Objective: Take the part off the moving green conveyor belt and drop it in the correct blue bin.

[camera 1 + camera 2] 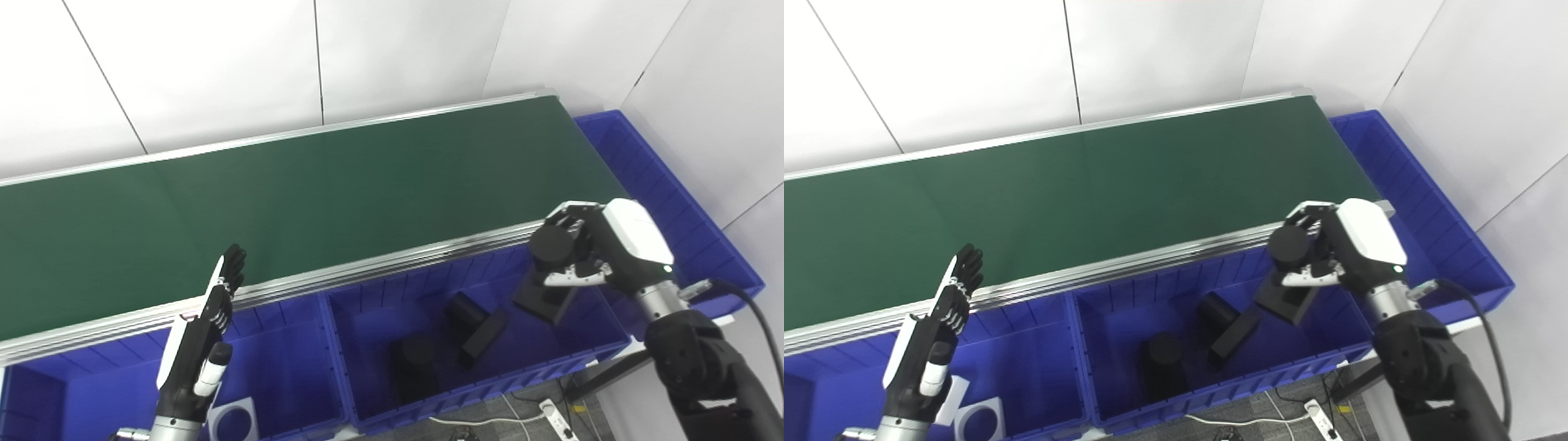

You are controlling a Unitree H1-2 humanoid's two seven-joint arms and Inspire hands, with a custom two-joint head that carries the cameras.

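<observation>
In the left eye view I have the right hand (582,251) wrapped around a black part (547,269), a round top on a blocky base, and it hangs just off the near edge of the green conveyor belt (306,190) toward its right end, over the right side of the middle blue bin (490,367). The belt itself looks bare, so I judge the pick done and the drop the step in hand. Similar black parts (471,321) already lie in that bin, which suggests it is the correct one. The left hand (202,343) waits flat and empty, fingers extended, by the belt's near edge over the left blue bin (275,343), which holds a white piece (236,419). In the right eye view the grasp reads the same: fingers (1307,278) curled round the part's neck, its base tilted. Next I would need to spread those fingers with the part clear of the bin wall.
</observation>
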